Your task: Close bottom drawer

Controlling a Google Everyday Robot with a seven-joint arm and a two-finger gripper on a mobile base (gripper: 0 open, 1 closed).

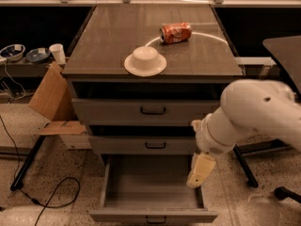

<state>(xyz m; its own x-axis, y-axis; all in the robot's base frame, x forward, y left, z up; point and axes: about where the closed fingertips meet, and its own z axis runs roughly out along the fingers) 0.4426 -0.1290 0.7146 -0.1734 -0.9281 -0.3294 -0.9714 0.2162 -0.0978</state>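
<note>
The bottom drawer of the grey cabinet is pulled far out. Its grey box is empty and its front panel with a small black loop handle lies at the lower edge of the view. The middle drawer and the top drawer stick out only a little. My white arm reaches in from the right. My gripper hangs pointing down over the bottom drawer's right side wall, behind its front panel.
A white upturned bowl on a plate and a red soda can lying on its side sit on the cabinet top. A cardboard box leans at the left. A black cable lies on the floor. A black table leg stands at the right.
</note>
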